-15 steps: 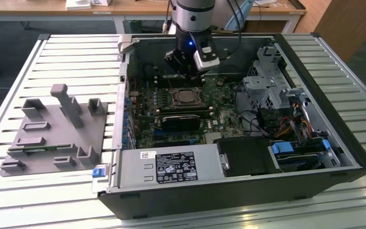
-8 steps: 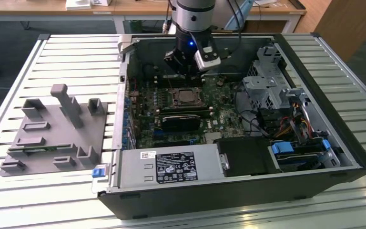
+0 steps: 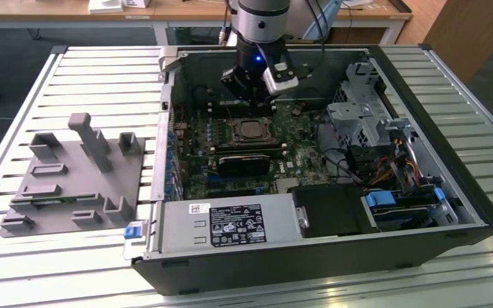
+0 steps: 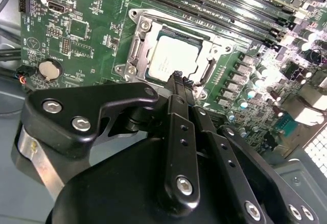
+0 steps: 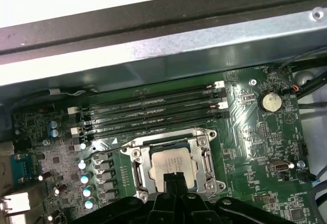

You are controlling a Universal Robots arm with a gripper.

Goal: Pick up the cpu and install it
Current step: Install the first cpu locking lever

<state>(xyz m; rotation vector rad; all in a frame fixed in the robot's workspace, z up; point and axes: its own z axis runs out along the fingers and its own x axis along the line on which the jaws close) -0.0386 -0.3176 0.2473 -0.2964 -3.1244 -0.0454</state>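
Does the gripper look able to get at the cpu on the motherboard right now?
Likely yes: the gripper hangs over the cpu, whose metal top lies bare in the socket frame, with no cable or part across it. The frame hugging its edges might hinder a side grip.

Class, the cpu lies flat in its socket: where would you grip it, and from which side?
Probably by two opposite thin edges, from straight above: the cpu lies flat, framed by the metal socket, with only its top open, and the case walls block a sideways approach.
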